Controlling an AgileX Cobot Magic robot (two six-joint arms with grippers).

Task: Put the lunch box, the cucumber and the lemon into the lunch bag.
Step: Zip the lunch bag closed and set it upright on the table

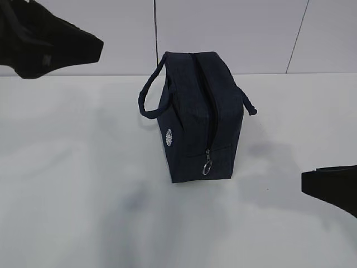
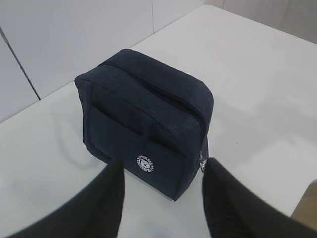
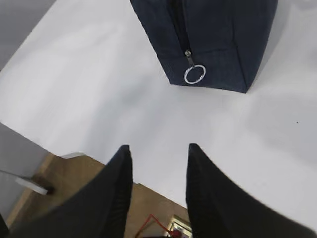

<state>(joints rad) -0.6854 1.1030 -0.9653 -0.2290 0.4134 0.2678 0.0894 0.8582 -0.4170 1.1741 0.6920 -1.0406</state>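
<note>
The dark navy lunch bag (image 1: 195,111) stands upright in the middle of the white table, its two loop handles hanging to either side. Its black zipper runs over the top, and the metal ring pull (image 1: 207,167) hangs low on the near end face. My left gripper (image 2: 163,166) hovers open and empty high above the table, well away from the bag's (image 2: 143,114) logo side. My right gripper (image 3: 158,148) is open and empty over the table's near edge, well short of the ring pull (image 3: 194,74). The lunch box, the cucumber and the lemon are out of view.
The white table (image 1: 67,178) surrounds the bag. Its near edge (image 3: 148,186) shows in the right wrist view, with wooden floor and small clutter below. White wall panels (image 1: 234,28) rise behind the table. The left arm (image 1: 50,44) hangs upper left, the right arm (image 1: 332,187) at right.
</note>
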